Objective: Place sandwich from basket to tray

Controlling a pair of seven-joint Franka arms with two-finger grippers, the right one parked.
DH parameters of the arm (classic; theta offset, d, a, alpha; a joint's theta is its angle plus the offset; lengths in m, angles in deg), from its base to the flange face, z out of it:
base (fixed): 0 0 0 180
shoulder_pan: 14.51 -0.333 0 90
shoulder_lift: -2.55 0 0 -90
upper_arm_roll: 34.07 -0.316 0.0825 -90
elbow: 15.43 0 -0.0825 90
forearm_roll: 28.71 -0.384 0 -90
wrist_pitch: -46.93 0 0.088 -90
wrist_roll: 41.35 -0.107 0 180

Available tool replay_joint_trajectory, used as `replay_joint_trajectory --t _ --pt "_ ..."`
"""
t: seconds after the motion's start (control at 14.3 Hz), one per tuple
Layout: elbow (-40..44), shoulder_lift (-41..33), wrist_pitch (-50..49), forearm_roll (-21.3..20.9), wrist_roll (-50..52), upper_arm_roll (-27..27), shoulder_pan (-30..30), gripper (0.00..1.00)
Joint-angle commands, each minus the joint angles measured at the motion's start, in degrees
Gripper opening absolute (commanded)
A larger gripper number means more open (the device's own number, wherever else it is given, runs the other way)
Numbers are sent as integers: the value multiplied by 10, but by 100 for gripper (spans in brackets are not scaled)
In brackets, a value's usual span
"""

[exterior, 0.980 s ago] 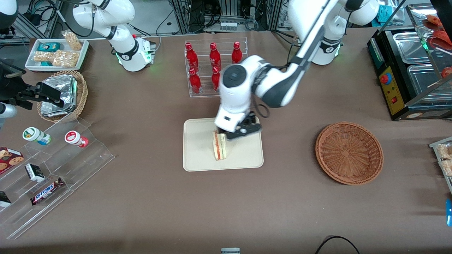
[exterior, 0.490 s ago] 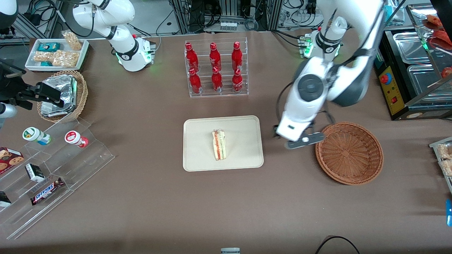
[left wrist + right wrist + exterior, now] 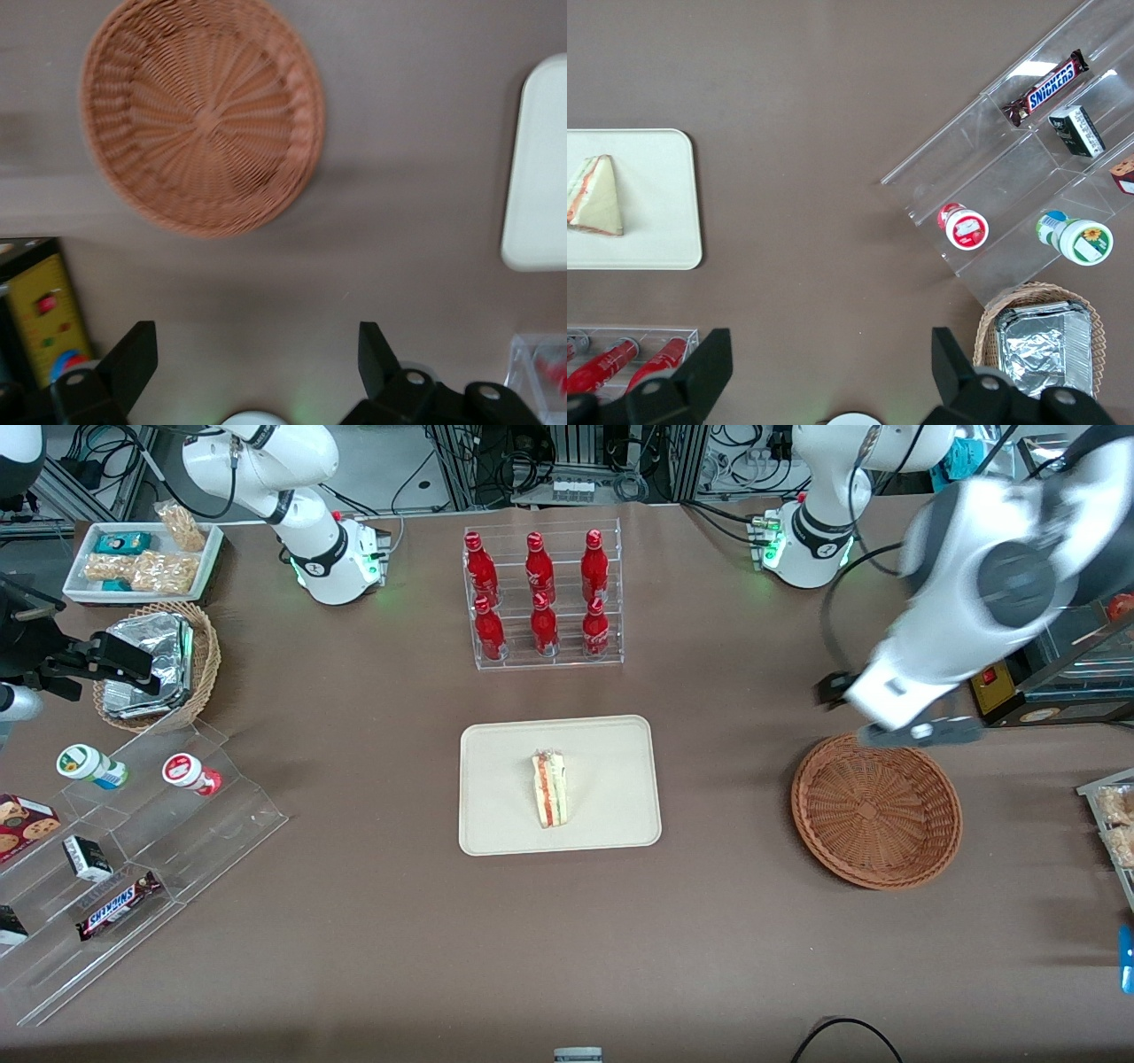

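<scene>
Sandwich (image 3: 550,789) on tray (image 3: 496,824), basket (image 3: 875,809) empty. Gripper (image 3: 252,367) jaws spread, nothing held, above basket's rim. Risk low: arm could clip the rim.

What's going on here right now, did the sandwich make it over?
Yes. The sandwich lies on the tray, with nothing touching it. The basket has nothing in it. The left arm's gripper hangs open and holds nothing, in the air above the basket's rim that lies farther from the front camera, well off the tray toward the working arm's end of the table.
</scene>
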Motion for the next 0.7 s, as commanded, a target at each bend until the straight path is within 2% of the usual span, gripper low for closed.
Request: replay_joint_trajectory --t 0.0,0.28,0.63 --pt "61 -9 -65 23 -76 23 -60 100" --pt "128 -7 -75 30 -108 44 -130 100" --pt "123 -7 -59 43 -107 24 -132 100"
